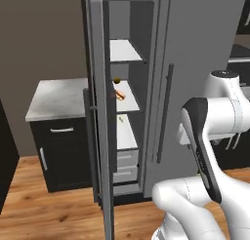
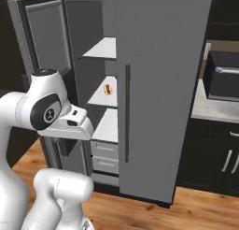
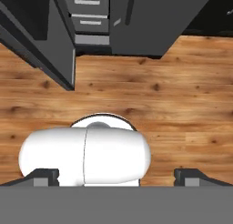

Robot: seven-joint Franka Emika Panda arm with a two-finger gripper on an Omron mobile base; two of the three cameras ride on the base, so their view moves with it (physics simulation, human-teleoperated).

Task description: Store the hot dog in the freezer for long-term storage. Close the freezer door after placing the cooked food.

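The hot dog [image 1: 119, 94] [image 2: 108, 89] lies on the middle white shelf inside the freezer [image 1: 128, 52] [image 2: 101, 50], a tan bun with a red-brown sausage. The freezer door [image 1: 98, 112] [image 2: 45, 41] stands wide open, edge-on in the left base view. My gripper [image 3: 120, 177] is open, its dark fingertips [image 3: 45, 176] far apart, with nothing between them. It points down at the wooden floor in front of the freezer, well below and away from the hot dog. The hand view looks over the pale drawers [image 3: 86, 11] at the freezer's bottom.
A small dark round item [image 1: 116, 80] sits on the same shelf behind the hot dog. The plain grey fridge door [image 1: 200, 63] [image 2: 163, 84] is shut. A grey-topped black cabinet [image 1: 56, 98] stands left of the open door. A black toaster oven [image 2: 224, 75] sits on the right counter.
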